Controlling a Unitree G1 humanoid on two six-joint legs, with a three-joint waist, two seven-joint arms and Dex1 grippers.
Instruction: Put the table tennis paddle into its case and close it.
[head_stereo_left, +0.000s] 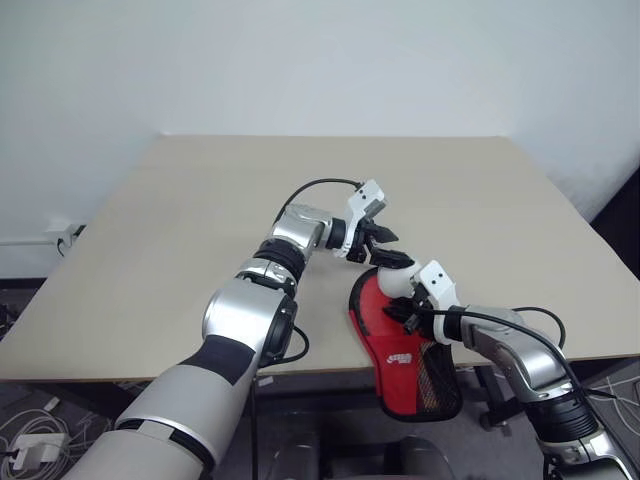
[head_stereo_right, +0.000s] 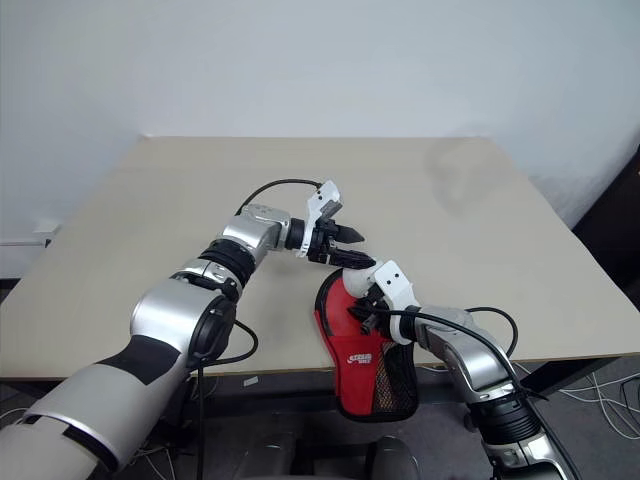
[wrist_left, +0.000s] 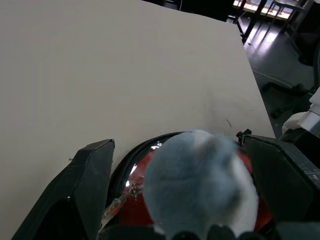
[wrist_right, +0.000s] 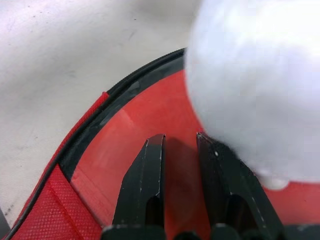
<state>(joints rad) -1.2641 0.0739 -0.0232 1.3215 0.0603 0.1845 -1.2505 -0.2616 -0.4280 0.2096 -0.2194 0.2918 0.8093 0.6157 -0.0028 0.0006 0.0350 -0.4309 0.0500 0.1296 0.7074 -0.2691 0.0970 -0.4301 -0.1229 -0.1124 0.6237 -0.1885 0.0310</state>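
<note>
Fingers of the left gripper (head_stereo_left: 383, 248) stand spread wide, holding nothing, just above the far rim of the red case (head_stereo_left: 400, 355). Below and right of it, the right gripper (head_stereo_left: 400, 312) is nearly clenched, tips on the case's red face at the table (head_stereo_left: 200, 200) edge.
</note>
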